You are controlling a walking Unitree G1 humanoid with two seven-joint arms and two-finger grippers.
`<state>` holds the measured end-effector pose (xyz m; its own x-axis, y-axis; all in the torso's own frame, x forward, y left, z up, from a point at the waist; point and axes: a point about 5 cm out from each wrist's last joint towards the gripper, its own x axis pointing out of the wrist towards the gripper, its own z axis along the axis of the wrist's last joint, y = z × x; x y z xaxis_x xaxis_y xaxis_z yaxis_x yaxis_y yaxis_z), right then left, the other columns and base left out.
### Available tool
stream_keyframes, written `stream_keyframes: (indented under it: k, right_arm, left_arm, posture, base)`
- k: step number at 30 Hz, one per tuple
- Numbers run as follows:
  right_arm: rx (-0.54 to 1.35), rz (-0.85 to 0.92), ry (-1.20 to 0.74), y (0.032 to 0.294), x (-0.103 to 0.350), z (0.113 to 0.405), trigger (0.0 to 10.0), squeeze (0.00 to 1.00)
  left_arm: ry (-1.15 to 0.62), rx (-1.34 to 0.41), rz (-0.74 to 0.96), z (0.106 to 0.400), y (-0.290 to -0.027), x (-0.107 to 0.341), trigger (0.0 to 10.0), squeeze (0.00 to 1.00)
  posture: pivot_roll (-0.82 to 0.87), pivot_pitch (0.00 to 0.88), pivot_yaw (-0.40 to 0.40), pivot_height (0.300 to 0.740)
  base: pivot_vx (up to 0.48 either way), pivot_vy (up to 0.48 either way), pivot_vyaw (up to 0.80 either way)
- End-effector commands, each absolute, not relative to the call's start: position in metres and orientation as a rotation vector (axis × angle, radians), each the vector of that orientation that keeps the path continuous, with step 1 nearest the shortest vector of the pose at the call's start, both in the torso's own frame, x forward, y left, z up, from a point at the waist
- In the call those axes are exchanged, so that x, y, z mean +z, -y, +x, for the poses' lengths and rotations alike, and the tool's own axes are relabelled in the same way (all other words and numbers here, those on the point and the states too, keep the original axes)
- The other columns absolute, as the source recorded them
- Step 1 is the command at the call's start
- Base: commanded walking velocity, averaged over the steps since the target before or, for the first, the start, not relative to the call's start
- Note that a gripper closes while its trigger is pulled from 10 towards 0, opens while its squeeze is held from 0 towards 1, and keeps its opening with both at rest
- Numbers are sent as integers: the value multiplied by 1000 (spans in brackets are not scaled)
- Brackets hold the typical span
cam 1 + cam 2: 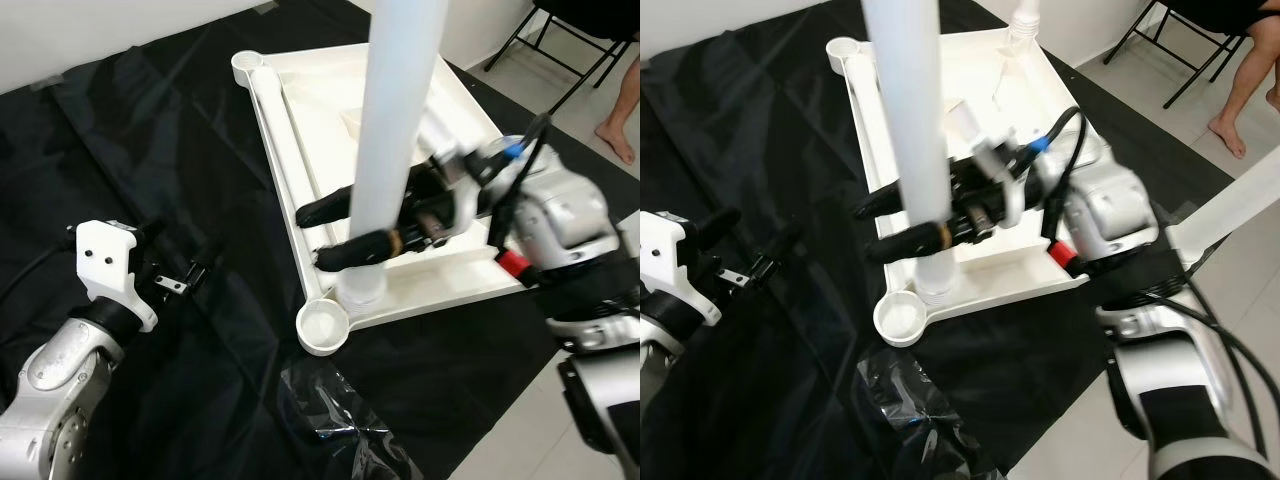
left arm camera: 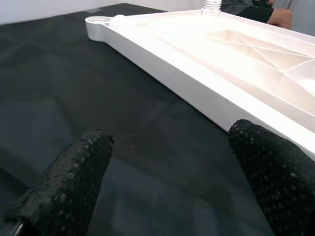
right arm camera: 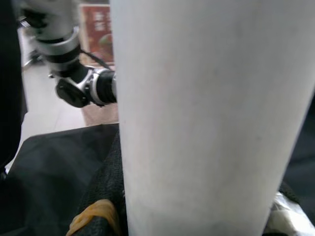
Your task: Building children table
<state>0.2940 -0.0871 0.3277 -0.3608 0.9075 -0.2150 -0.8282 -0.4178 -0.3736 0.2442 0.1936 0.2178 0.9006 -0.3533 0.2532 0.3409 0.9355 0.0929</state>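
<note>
While the upturned white tabletop (image 1: 400,100) lies mid-frame, the right claw (image 1: 340,232) clamps the upright leg (image 1: 395,130) beside its lower corner socket; the left claw (image 1: 190,272) waits apart, lower left.

White table leg (image 1: 400,110), white tabletop (image 1: 330,90) on black sheet (image 1: 150,130); black gripper fingers (image 2: 74,182); pale grey floor tiles (image 1: 520,440).

No text, number or brand can be read anywhere. In the right wrist view a red-brown printed panel (image 3: 96,27) stands in the background behind the white table leg (image 3: 211,113); it may carry lettering, but it is too blurred to make out.
</note>
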Motion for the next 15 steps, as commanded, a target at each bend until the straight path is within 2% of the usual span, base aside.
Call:
stream_keyframes:
  k: [1, 10, 15]
  right_arm:
    - [2016, -527, 234, 82, 325, 288, 10000, 0]
    - [2105, -503, 367, 60, 335, 282, 10000, 0]
    - [2116, -481, 306, 60, 323, 286, 10000, 0]
  left_arm:
    - [265, -362, 45, 241, -192, 215, 10000, 0]
    - [287, -410, 10, 243, -174, 215, 10000, 0]
    - [295, -418, 9, 244, -171, 216, 10000, 0]
  posture:
    - [39, 382, -65, 740]
    - [40, 370, -74, 740]
    - [42, 367, -81, 740]
  base:
    - [0, 0, 0]
    - [0, 0, 0]
    - [0, 0, 0]
